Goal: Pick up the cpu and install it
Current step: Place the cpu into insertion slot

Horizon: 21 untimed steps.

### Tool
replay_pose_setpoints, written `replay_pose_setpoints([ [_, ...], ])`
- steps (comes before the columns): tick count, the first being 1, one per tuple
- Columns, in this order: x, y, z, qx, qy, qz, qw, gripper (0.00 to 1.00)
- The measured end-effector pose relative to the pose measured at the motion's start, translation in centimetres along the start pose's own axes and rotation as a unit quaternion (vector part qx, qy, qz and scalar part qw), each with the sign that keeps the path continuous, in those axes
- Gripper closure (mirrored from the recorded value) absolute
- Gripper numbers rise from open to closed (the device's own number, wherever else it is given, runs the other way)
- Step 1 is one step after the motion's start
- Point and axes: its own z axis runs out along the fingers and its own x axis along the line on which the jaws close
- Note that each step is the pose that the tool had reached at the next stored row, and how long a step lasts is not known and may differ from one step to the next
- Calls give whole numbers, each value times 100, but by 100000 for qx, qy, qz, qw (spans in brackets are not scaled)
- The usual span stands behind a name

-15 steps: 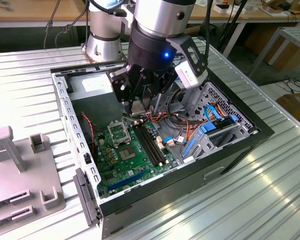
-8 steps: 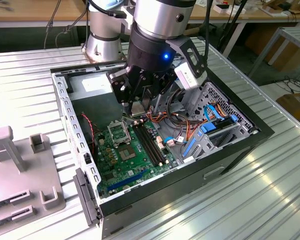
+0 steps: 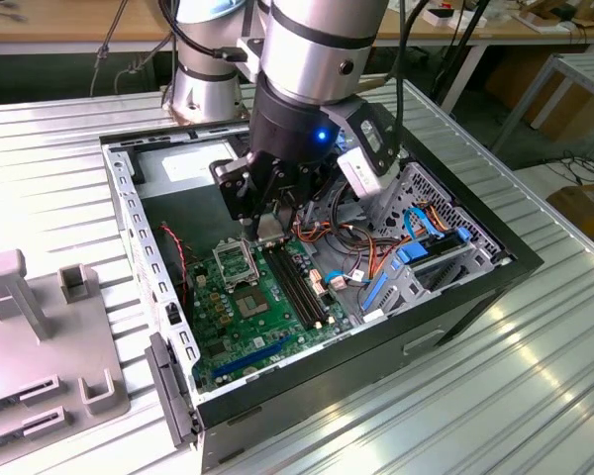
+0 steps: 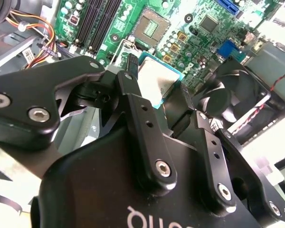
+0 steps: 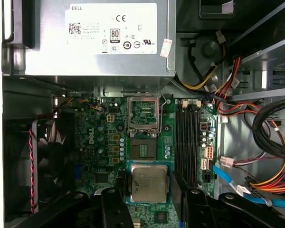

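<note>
- The cpu is a small silvery square. It is gripped off the board, with its metal top facing the cameras in both wrist views.
- The fingers are narrowed onto it, one black pad against each of two opposite edges. The gripper holds the chip and nothing else.
- In the exterior view the chip hangs at the fingertips, low inside the case and just above the board.
- The socket lies just beside the chip in the first wrist view, open and unfilled.
- The hinged socket frame is swung back on the socket's far side.
- The long black memory slots run alongside the socket and the chip.
- All of this sits on the green motherboard.
- A black fan is at one edge of the board, with a grey power supply beyond the frame.
- Coloured cables bundle on the slots' other side.
- The open computer case stands on a ribbed metal table.
- A grey fixture is at the exterior view's left.
</note>
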Motion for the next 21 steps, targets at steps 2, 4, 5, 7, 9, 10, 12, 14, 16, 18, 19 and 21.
replay_pose_setpoints([
  [2,-1,0,41,4,3,0,100000,53],
  [4,-2,-1,80,4,1,-3,100000,53],
  [5,-3,-1,103,4,1,-1,100000,53],
  [7,-3,-1,138,10,4,1,100000,53],
  [9,-4,-2,178,1,2,-1,100000,53],
  [10,-4,-2,196,-2,-1,0,100000,53],
  [12,-5,-1,234,1,-1,-2,100000,53],
  [14,-6,-1,270,2,1,1,100000,53],
  [16,-7,0,326,5,3,0,100000,53],
  [18,-8,0,374,1,1,-1,100000,53],
  [19,-9,0,404,3,1,-1,100000,53],
  [21,-9,0,440,1,-2,1,100000,53],
])
